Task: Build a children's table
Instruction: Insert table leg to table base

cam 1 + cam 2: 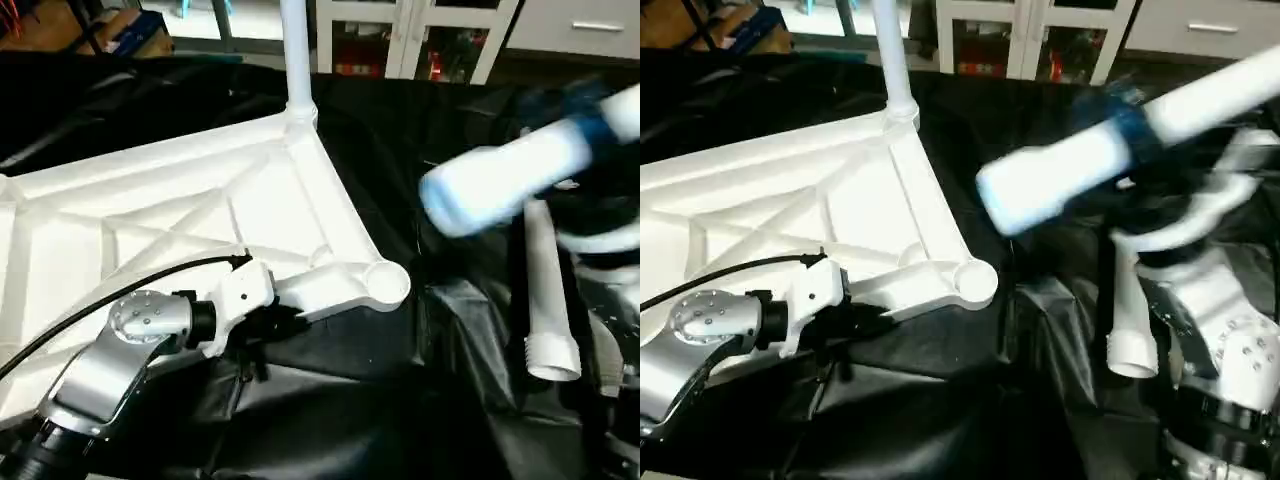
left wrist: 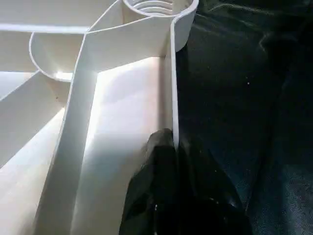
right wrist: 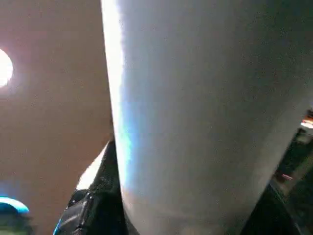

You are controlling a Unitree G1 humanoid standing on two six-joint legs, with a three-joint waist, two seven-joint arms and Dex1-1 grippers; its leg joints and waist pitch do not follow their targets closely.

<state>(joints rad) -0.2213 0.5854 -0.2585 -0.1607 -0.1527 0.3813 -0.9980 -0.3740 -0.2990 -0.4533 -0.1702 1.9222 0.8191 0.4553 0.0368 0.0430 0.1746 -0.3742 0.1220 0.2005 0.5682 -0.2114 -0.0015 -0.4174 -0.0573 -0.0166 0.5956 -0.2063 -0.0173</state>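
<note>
The children's table lies upside down on black cloth as a white ribbed tabletop (image 1: 170, 215). One white leg (image 1: 296, 50) stands upright in its far corner socket. The near corner socket (image 1: 386, 281) is empty. My left gripper (image 2: 171, 147) is shut on the tabletop's rim a short way from that socket (image 2: 155, 7). Off to the right, my right gripper (image 1: 1132, 122) holds a second white leg (image 1: 1060, 180) in the air, slanted and blurred. The same leg (image 3: 205, 112) sits between the right fingers (image 3: 90, 205).
A third white leg (image 1: 546, 300) lies on the black cloth at the right, threaded end toward me. Wrinkled black cloth (image 1: 350, 400) covers the work table. White cabinets (image 1: 420, 30) stand behind it.
</note>
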